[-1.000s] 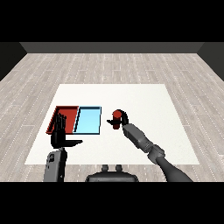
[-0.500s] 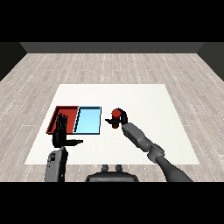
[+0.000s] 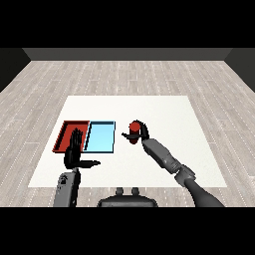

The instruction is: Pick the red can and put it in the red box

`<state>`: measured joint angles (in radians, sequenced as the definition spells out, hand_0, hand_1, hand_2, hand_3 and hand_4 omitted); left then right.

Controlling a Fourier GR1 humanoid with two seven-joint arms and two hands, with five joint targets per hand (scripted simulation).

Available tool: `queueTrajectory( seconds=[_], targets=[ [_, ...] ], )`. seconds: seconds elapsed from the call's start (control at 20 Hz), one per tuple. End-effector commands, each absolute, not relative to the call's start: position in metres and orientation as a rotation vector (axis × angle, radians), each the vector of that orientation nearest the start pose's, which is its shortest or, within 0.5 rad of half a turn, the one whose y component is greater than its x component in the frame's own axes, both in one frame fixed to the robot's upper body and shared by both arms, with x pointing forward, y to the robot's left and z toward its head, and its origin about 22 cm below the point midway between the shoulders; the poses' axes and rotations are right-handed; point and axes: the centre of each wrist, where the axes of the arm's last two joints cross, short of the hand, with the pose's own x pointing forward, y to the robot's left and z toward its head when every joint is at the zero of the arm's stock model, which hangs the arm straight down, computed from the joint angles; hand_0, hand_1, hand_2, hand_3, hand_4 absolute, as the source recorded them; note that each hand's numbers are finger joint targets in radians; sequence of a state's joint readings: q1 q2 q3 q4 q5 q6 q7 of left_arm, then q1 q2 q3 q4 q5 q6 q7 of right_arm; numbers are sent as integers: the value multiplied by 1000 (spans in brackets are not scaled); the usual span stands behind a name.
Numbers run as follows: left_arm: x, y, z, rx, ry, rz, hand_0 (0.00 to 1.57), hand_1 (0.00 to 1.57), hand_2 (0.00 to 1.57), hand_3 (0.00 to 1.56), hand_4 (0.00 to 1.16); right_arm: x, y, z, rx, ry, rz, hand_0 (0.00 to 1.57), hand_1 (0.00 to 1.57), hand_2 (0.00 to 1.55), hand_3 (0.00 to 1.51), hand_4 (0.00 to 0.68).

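A red can (image 3: 133,131) stands right of the trays, and my right hand (image 3: 140,132) is curled round it, with the thumb reaching left of it. The red tray (image 3: 65,132) lies at the left of the table, and the light blue tray (image 3: 100,137) sits against its right side. My left hand (image 3: 74,151) is raised over the red tray's near edge, fingers straight and upright, thumb pointing right, holding nothing.
The white table (image 3: 164,112) spreads wide behind and to the right of the can. Grey wooden floor surrounds it. My right forearm (image 3: 164,155) slants in from the lower right.
The right hand with the can has shifted slightly right, away from the trays. The left hand has shifted slightly right.
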<state>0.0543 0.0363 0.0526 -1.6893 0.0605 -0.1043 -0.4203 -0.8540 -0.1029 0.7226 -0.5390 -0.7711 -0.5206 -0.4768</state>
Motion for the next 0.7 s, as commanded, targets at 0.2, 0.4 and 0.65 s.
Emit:
queueTrajectory(
  seconds=[0.2,0.4,0.65],
  targets=[
    [220,220,37,-165,-1991,-65,0,0,0,0,0,354,-137,27,-106,-1790,195,1529,1529,1461,1393,580],
    [235,203,45,-231,-1932,-136,0,0,0,0,0,339,-143,53,-108,-1853,168,1517,1517,1468,1402,571],
    [226,190,53,-235,-1937,-124,0,0,0,0,0,323,-136,69,-121,-1857,173,1517,1517,1468,1402,571]
  ],
)
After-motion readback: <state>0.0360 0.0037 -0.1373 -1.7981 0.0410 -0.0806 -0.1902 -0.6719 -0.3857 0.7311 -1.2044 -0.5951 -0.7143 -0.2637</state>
